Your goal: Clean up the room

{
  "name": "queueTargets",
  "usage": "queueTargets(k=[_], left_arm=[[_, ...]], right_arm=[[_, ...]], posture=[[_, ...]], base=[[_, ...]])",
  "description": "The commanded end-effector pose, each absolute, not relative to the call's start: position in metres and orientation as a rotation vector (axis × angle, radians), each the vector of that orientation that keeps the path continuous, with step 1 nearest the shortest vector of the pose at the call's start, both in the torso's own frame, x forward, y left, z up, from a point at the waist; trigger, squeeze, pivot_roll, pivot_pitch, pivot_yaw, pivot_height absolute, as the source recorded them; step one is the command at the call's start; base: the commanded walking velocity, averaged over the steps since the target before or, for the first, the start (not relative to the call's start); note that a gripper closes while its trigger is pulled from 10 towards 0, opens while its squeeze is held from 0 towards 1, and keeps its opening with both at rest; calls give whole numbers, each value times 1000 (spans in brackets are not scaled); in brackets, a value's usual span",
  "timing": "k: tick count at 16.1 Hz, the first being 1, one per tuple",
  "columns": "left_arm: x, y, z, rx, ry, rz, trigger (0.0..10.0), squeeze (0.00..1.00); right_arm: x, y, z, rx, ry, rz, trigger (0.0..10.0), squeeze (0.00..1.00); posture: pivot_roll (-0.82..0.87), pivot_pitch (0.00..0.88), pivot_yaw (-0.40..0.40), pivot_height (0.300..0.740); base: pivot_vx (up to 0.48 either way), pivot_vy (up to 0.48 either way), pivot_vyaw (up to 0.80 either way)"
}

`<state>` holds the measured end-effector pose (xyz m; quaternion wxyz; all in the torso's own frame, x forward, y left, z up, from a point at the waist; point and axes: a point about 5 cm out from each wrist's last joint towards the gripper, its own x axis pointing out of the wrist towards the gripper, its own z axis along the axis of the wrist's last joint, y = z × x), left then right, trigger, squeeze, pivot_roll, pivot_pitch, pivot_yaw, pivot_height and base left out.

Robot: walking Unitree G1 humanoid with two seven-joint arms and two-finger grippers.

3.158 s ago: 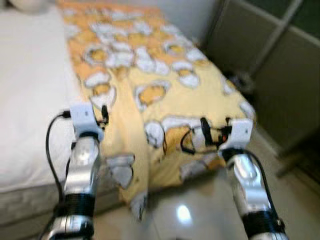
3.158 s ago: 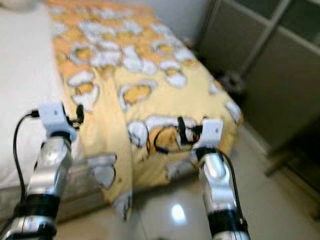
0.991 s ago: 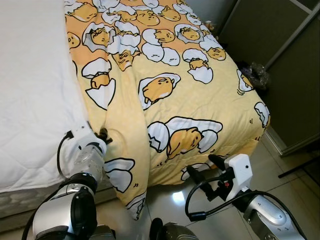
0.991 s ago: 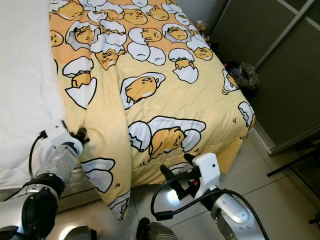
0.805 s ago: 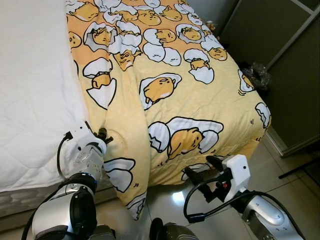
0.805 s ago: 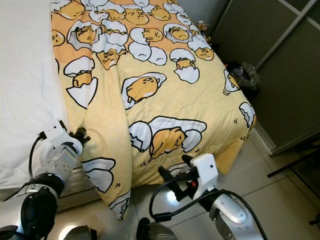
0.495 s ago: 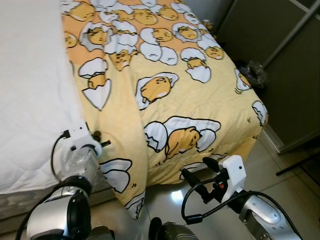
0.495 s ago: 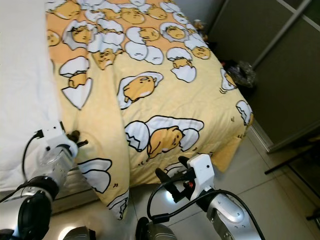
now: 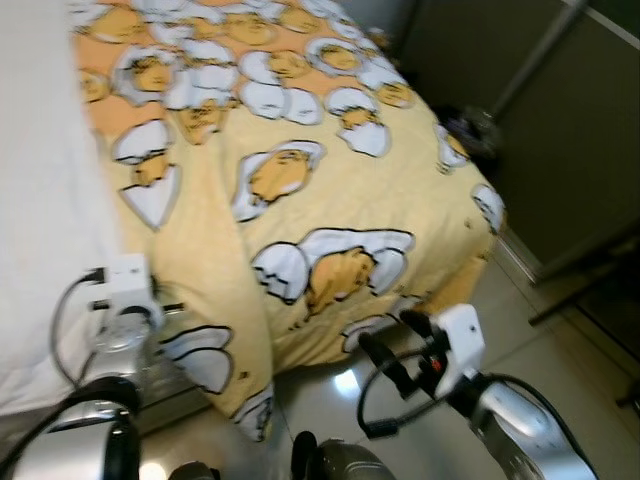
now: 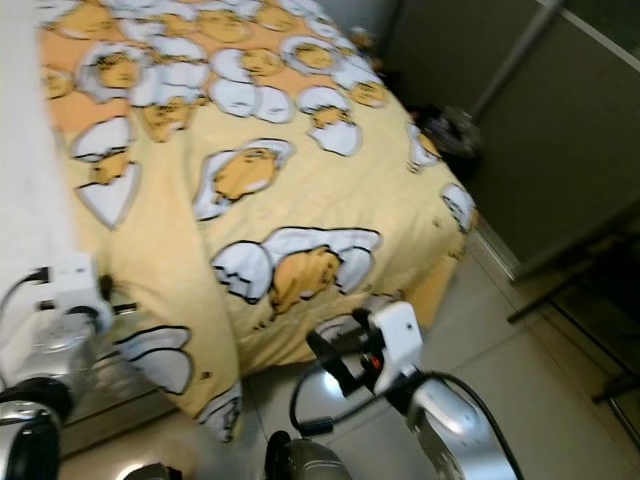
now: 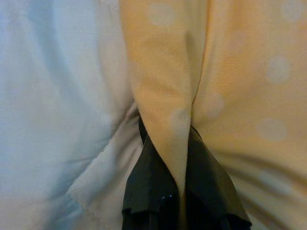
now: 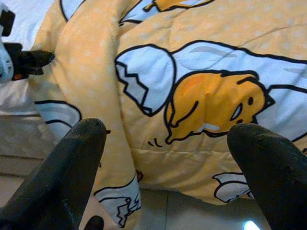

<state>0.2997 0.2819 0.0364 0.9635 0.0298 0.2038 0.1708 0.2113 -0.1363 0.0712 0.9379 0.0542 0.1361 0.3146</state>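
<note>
Here, left eye view, blurred: yellow blanket [image 9: 300, 170] with egg-and-yolk cartoon prints covers the bed's right part, from 12 o'clock down to the foot, its edge hanging over the bed end toward the floor [image 9: 520, 330]. White sheet [image 9: 40, 230] bare along the 9 o'clock side. Left gripper [image 9: 170, 306] at 8 o'clock, pressed against a hanging fold of blanket at the seam with the sheet. Right gripper [image 9: 390, 345] at 5 o'clock, just off the blanket's hanging edge, over glossy tile. Dark wardrobe [image 9: 560, 120] at 2 o'clock; a dark crinkled bag [image 9: 470, 128] on the floor between it and the bed.

Right eye view: same layout. Right gripper's fingers [image 10: 330, 362] spread apart, nothing between them.

Left wrist view: the left gripper's two black fingers [image 11: 148, 182] pinched tight on a ridge of yellow dotted blanket fabric; the fold rises from between the tips. White sheet lies against the fold on one side, blanket on the other.

Right wrist view: right gripper's fingers wide apart, one at each lower corner, empty. Between them the blanket's hanging face with a yolk figure in a cracked shell [image 12: 211, 105]. Left gripper seen at 9 o'clock, touching the blanket's fold. Strip of tile below the hem.
</note>
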Motion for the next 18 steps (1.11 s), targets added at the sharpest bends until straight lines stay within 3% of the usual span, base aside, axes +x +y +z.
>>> queueTargets(k=[1, 4, 9, 14, 18], left_arm=[[271, 313, 22, 115, 521, 497, 0, 0], [262, 333, 28, 214, 518, 530, 0, 0], [222, 374, 25, 306, 609, 648, 0, 0], [220, 375, 31, 413, 525, 706, 0, 0], [174, 410, 29, 554, 661, 876, 0, 0]], right_arm=[[211, -140, 67, 92, 293, 627, 10000, 0], [213, -139, 67, 93, 290, 633, 10000, 0], [210, -138, 67, 91, 279, 647, 10000, 0], [207, -138, 65, 92, 284, 658, 10000, 0], [206, -140, 65, 86, 287, 659, 10000, 0]], posture=[[-13, 118, -183, 740], [-7, 109, -180, 740], [-8, 110, -170, 740], [-1, 127, -181, 740], [-7, 131, -177, 740]], base=[[0, 0, 0], [0, 0, 0], [0, 0, 0], [0, 0, 0], [0, 0, 0]])
